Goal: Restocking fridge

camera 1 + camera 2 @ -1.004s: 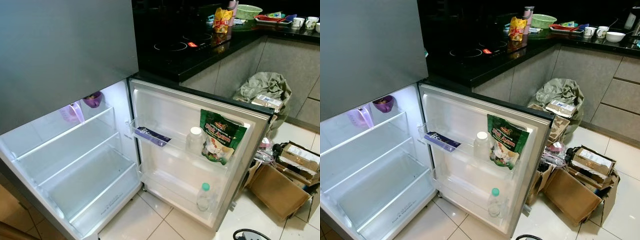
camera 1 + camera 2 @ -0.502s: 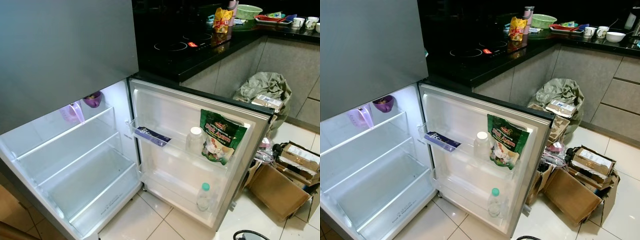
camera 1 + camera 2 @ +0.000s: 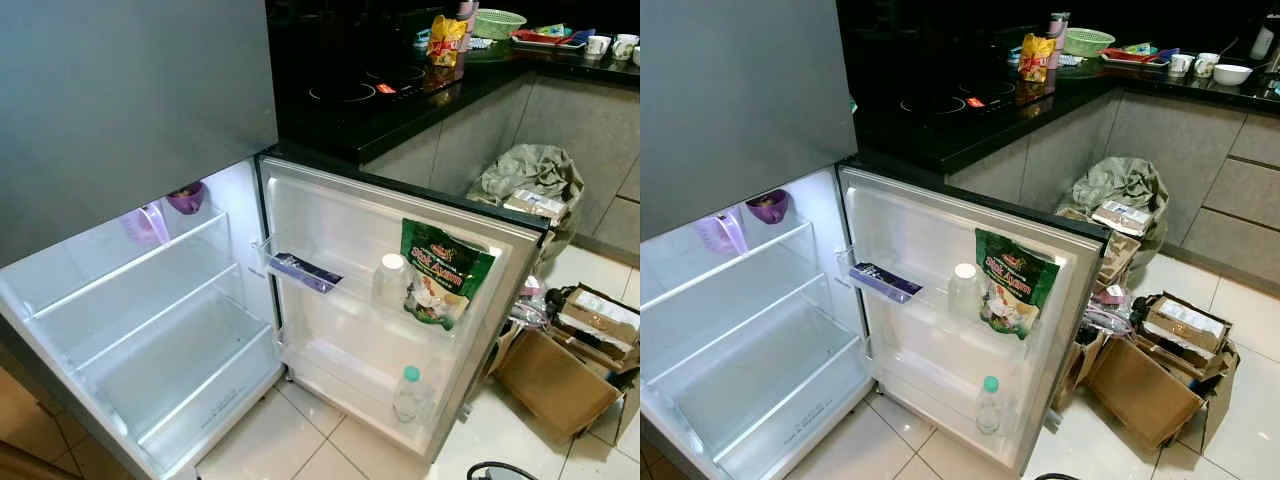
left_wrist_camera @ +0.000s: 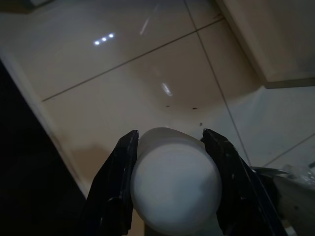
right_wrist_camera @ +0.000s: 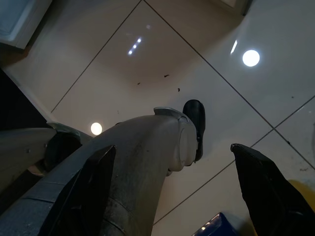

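The fridge's lower compartment stands open, its door [image 3: 340,215] swung out to the right. The door's upper shelf holds a purple box [image 3: 303,270], a white-capped bottle [image 3: 390,280] and a green pouch [image 3: 440,285]. A green-capped bottle [image 3: 405,393] stands in the lower door shelf. The glass shelves [image 3: 150,290] inside are bare apart from a purple cup [image 3: 186,198] and a lilac item [image 3: 147,224] at the top. My left gripper [image 4: 170,135] hangs above the floor tiles, shut on a white rounded container [image 4: 174,187]. My right gripper [image 5: 172,147] is open, hanging over my own leg and the floor.
Opened cardboard boxes [image 3: 560,375] lie on the floor right of the door. A grey bag of rubbish [image 3: 530,175] leans against the cabinets. The black counter with a hob [image 3: 350,92] runs behind the fridge door, carrying a yellow snack bag [image 3: 445,40] and dishes.
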